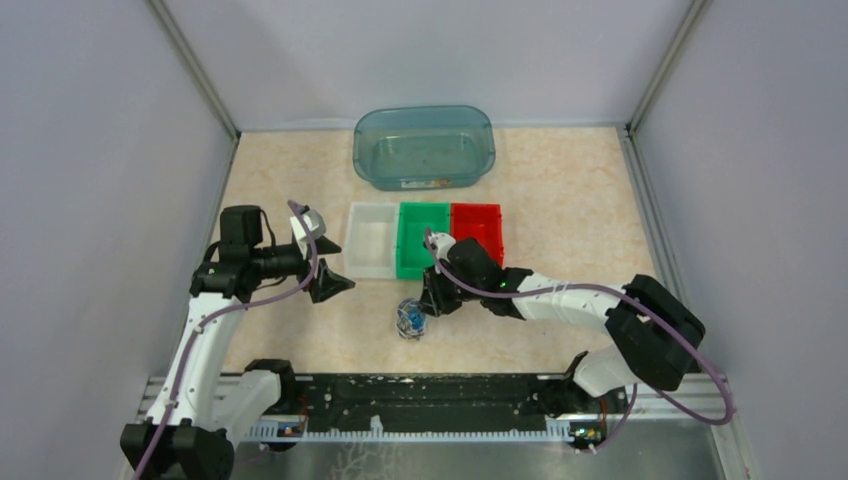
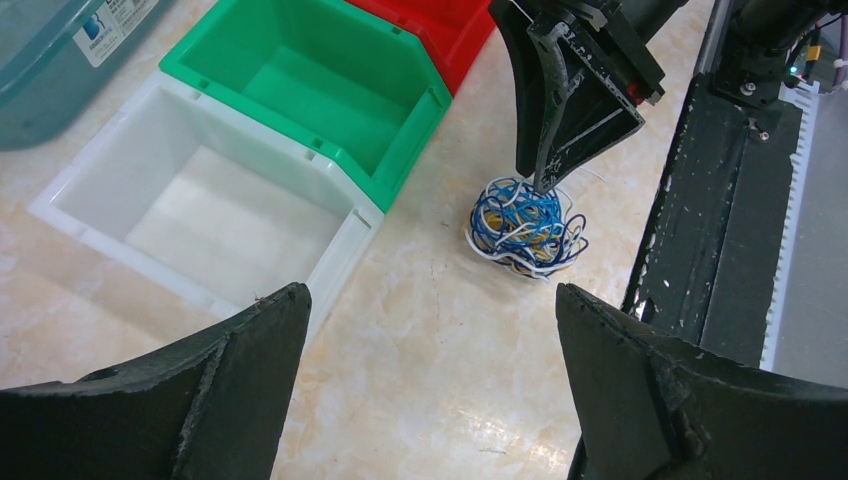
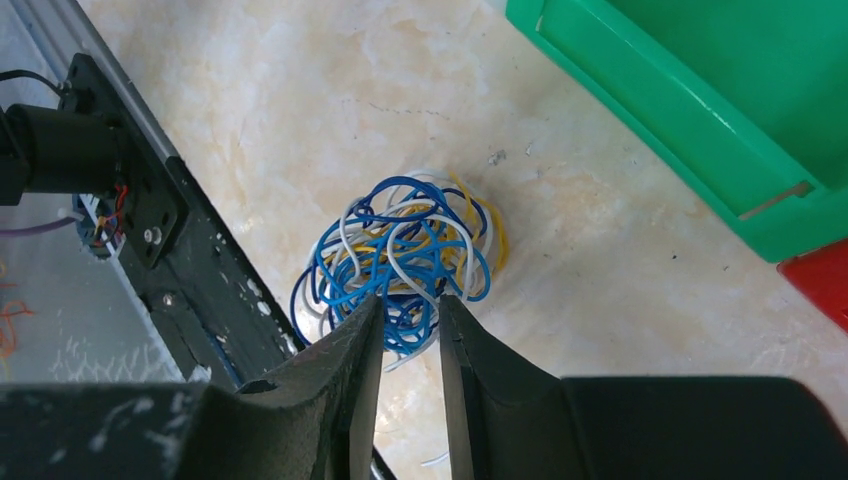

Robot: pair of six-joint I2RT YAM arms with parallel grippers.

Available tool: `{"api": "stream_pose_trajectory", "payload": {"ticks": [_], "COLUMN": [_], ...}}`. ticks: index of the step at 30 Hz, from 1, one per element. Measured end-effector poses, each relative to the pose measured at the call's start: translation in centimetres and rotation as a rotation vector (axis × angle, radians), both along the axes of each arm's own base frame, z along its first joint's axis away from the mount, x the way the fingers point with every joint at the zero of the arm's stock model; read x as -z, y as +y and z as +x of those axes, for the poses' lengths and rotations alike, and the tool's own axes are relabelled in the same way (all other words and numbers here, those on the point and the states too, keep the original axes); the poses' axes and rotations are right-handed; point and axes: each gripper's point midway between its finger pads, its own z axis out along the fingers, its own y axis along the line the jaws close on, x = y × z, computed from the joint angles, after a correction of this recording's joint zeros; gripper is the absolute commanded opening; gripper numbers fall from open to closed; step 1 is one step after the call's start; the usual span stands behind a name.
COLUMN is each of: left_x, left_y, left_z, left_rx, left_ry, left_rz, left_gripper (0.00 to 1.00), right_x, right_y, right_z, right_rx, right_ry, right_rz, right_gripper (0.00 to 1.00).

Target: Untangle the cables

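From the top camera, the cables (image 1: 411, 320) lie as one small tangled ball on the marble table (image 1: 560, 220), low in the centre of the frame and just above the black rail (image 1: 430, 400). The right gripper (image 1: 428, 305) reaches in from the right, its tip at the ball's upper right edge. The left gripper (image 1: 335, 265) hangs at centre left, well apart from the ball, with its jaws spread wide. A white bin (image 1: 372, 240), a green bin (image 1: 422, 238) and a red bin (image 1: 477, 228) sit in a touching row at the centre. A clear blue tub (image 1: 424, 147) stands above them.

In the left wrist camera, that gripper's own fingers (image 2: 200, 390) fill the lower corners, far apart with nothing between them. The ball of blue, white and yellow-orange wire (image 2: 525, 225) rests right of centre, beside the green bin's corner. The right gripper's tip (image 2: 548, 170) touches its top.

In the right wrist camera, the ball (image 3: 400, 245) sits mid-frame between the rail (image 3: 200, 260) at left and the green bin (image 3: 700, 100) at upper right. The right gripper's jaws stand a narrow gap apart at the ball's lower edge, with a few blue and white strands lying in the gap. I cannot tell whether they are pinched.
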Motion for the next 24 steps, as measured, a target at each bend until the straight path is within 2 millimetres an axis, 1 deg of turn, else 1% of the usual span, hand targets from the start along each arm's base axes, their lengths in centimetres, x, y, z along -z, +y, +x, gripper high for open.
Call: {"api": "stream_pose_trajectory", "payload": {"ticks": [5,7,8,10,12,16,21,24], "left_x": [0.0,0.0,0.0,0.0,-0.1,-0.1,-0.1,-0.1], "left_y": [0.0,0.0,0.0,0.0,0.0,0.0,0.0,0.0], "left_z": [0.0,0.0,-0.1,-0.1,-0.1,-0.1,-0.1,-0.1], "left_rx": [0.000,0.001,0.001,0.002,0.004,0.006,0.007,0.008], "left_ry": [0.000,0.001,0.002,0.001,-0.004,-0.006,-0.007,-0.008], "left_rz": [0.001,0.002,0.002,0.003,0.004,0.006,0.007,0.007], "left_gripper": [0.98,0.98,0.98,0.98,0.98,0.98,0.98,0.98], "right_x": [0.3,0.1,0.1,0.0,-0.2,-0.3,0.0,0.1], "right_y": [-0.2,0.0,0.0,0.1,0.2,0.0,-1.1,-1.5], "right_z": [-0.2,-0.2,-0.2,-0.3,-0.3,0.1,1.5,1.8], "right_rx": [-0.007,-0.011,-0.013,-0.018,-0.019,-0.014,0.027,0.032], "right_ry": [0.022,0.020,0.021,0.027,0.030,0.027,0.022,0.026], "right_rz": [0.022,0.037,0.040,0.047,0.057,0.063,0.048,0.045], "right_gripper": [0.15,0.14,0.17,0.27,0.29,0.37,0.39,0.38]}}
